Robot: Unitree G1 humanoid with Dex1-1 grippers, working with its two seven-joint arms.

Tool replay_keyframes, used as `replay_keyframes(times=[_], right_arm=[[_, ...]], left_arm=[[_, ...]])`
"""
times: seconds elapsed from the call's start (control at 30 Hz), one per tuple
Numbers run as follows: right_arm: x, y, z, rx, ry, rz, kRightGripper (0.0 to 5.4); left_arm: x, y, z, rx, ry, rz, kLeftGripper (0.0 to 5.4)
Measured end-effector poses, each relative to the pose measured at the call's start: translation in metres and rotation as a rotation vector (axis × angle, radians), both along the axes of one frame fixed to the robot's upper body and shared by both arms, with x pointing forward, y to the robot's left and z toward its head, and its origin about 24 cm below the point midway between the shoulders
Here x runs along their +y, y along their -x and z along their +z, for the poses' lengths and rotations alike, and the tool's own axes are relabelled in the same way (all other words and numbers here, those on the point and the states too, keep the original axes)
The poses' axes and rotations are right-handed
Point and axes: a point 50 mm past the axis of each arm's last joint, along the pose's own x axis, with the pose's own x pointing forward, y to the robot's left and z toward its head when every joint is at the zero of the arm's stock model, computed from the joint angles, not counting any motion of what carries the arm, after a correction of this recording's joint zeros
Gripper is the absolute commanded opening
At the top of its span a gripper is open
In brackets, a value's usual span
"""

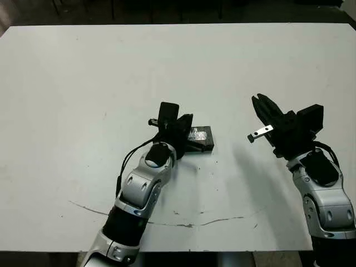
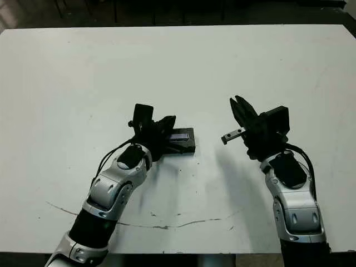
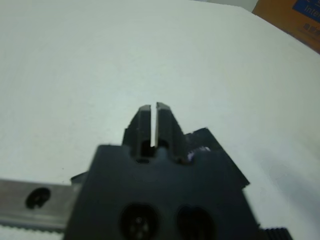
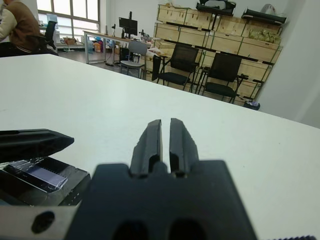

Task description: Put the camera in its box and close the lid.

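The left gripper [image 2: 167, 123], its two black fingers pressed together on nothing, rests over the near-left end of the lid [image 2: 183, 140], which sits closed on its box on the white table [image 2: 78, 72] with its glossy strip facing up. The right gripper [image 1: 260, 104] hangs above the tabletop well to the right of the lid, fingers likewise drawn together and empty. The camera cannot be made out beneath the lid. Beyond the table, a seated person [image 4: 17, 27], chairs and shelving.
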Motion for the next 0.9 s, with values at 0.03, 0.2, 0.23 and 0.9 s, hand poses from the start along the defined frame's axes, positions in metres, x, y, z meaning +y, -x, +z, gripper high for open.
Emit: replay_keyframes(times=[0.03,0.2,0.23,0.9], right_arm=[[0.000,0.000,0.000,0.000,0.000,0.000,0.00],[0.002,0.001,0.002,-0.009,0.000,0.007,0.00],[0.002,0.001,0.002,-0.009,0.000,0.008,0.00],[0.011,-0.006,0.000,-0.015,-0.048,-0.010,0.00]], left_arm=[[0.000,0.000,-0.001,-0.003,-0.005,-0.001,0.01],[0.003,-0.001,-0.003,-0.008,-0.017,-0.020,0.01],[0.004,0.000,-0.003,-0.014,-0.014,-0.030,0.01],[0.139,0.016,0.079,-0.485,0.131,0.234,0.01]])
